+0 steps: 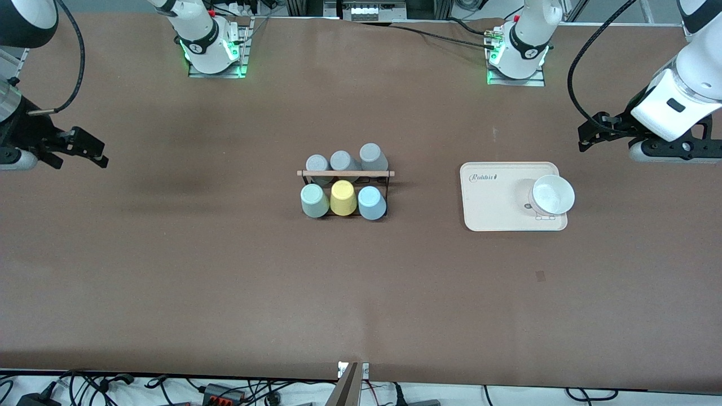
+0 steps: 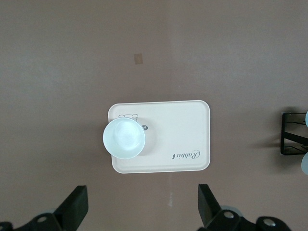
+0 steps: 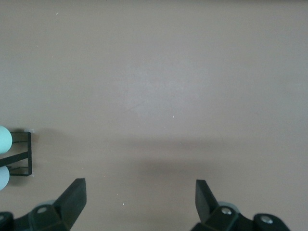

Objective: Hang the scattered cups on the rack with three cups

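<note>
Cups (image 1: 344, 194) on rack (image 1: 345, 174); left gripper (image 2: 142, 211), right gripper (image 3: 139, 204) wide, hovering.

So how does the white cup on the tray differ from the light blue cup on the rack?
The white cup stands open end up on the cream tray; the light blue cup hangs on the rack with its closed base toward the camera. The white cup stands alone; the light blue cup sits in a row beside a yellow cup. Both are plain and handleless.
</note>
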You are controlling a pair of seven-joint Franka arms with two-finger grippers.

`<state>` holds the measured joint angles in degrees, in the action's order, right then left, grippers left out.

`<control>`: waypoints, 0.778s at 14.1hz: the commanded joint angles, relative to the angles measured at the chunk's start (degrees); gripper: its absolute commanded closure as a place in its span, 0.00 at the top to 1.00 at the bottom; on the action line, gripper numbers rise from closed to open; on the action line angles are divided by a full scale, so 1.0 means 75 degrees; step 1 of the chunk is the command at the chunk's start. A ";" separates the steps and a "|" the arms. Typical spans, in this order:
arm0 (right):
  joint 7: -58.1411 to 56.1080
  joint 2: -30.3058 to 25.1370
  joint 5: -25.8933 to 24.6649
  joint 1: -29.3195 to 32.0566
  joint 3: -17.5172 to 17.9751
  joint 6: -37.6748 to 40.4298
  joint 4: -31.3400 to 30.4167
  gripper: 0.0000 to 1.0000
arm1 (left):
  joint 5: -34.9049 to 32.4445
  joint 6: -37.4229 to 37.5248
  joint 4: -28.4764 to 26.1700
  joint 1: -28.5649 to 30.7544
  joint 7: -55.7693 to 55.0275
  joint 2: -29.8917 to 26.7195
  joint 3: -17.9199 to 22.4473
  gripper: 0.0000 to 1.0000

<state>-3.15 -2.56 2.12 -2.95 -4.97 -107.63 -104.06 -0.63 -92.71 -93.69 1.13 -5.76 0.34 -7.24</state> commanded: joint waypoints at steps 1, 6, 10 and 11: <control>-0.0166 0.0130 -0.0037 0.0042 0.0006 0.0133 0.0256 1.00 | -0.0010 0.0174 0.0163 0.0037 0.0053 0.0013 -0.0019 1.00; -0.0050 0.0131 -0.0025 0.0031 0.0018 0.0511 0.0422 1.00 | -0.0010 0.0185 0.0163 0.0037 0.0053 0.0013 -0.0019 1.00; -0.0061 0.0142 -0.0037 0.0054 0.0018 0.0499 0.0515 1.00 | -0.0010 0.0185 0.0163 0.0037 0.0053 0.0013 -0.0031 1.00; -0.0061 0.0142 -0.0072 0.0031 0.0018 0.0476 0.0527 1.00 | -0.0010 0.0185 0.0163 0.0037 0.0053 0.0013 -0.0031 1.00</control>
<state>-3.35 -2.01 2.12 -2.88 -4.98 -104.88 -101.85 -0.63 -92.60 -93.69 1.13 -5.76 0.34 -7.24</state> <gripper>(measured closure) 0.000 0.000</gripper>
